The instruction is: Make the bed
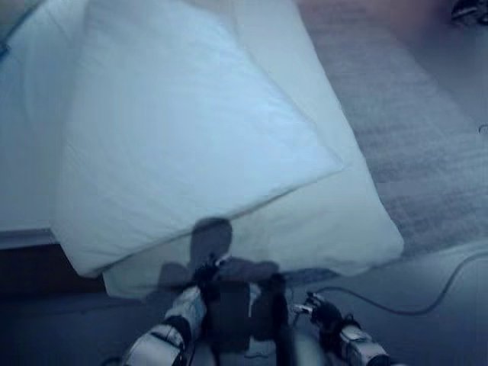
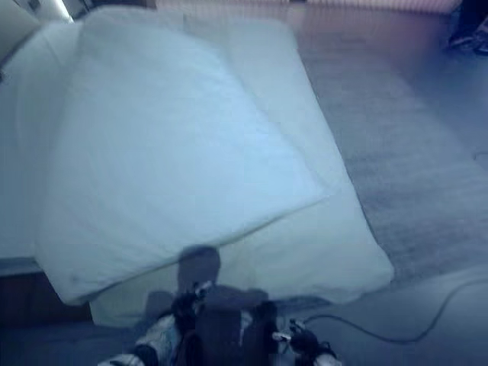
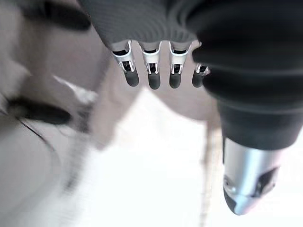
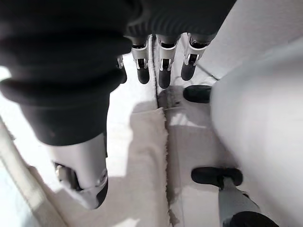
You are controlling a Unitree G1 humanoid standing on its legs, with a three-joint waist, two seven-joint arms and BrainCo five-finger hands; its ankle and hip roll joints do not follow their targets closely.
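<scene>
**Setting: Bedroom in a home or similar lodging**

The place reads as a bedroom. A bed (image 1: 30, 137) with a white sheet takes up the left of the head views, its dark base showing along the near edge. Two large white blankets lie across its corner: the upper blanket (image 1: 183, 137) rests on the lower blanket (image 1: 328, 221), which overhangs the edge toward the floor. A grey, ribbed carpet (image 1: 412, 130) covers the floor to the right of the bed, with bare smooth flooring (image 1: 450, 282) nearer the camera. No workshop, kitchen or office fittings are visible.
</scene>
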